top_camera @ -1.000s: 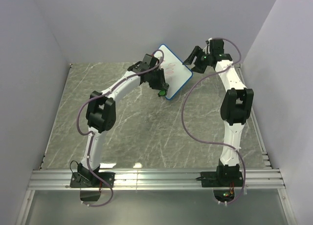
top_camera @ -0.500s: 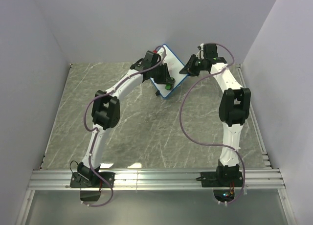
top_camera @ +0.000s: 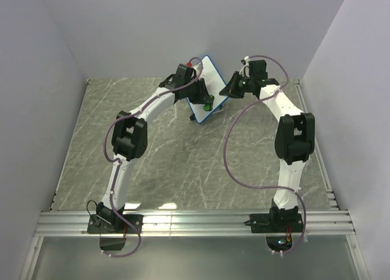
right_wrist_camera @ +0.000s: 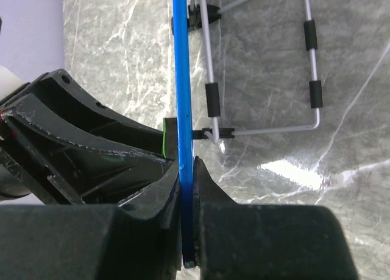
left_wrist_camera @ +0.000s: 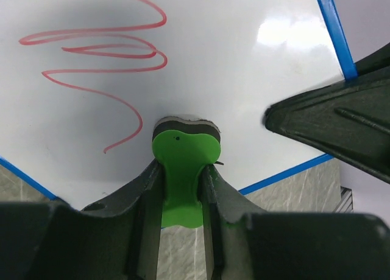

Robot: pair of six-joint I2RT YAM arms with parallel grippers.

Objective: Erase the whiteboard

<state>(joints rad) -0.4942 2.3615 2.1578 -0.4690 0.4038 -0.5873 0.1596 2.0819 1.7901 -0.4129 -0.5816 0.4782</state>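
Observation:
The whiteboard (top_camera: 211, 77) stands tilted at the back of the table, white with a blue rim. Red scribbles (left_wrist_camera: 97, 49) cross its face (left_wrist_camera: 244, 79) in the left wrist view. My left gripper (left_wrist_camera: 181, 168) is shut on a green eraser (left_wrist_camera: 183, 147), whose dark pad presses against the board below the scribbles. From above, that gripper (top_camera: 205, 103) sits at the board's lower part. My right gripper (right_wrist_camera: 187, 166) is shut on the board's blue edge (right_wrist_camera: 181, 79), at the board's right side (top_camera: 227, 88). The wire stand (right_wrist_camera: 315, 92) shows behind the board.
The marble table (top_camera: 170, 158) is closed in by grey walls at the left, back and right. An aluminium rail (top_camera: 195, 222) with both arm bases runs along the near edge. The right gripper's dark finger (left_wrist_camera: 329, 122) stands close beside the eraser.
My right gripper has moved left to the whiteboard's edge and shut on it. The board has turned narrower toward the camera. My left gripper has kept the eraser against its face.

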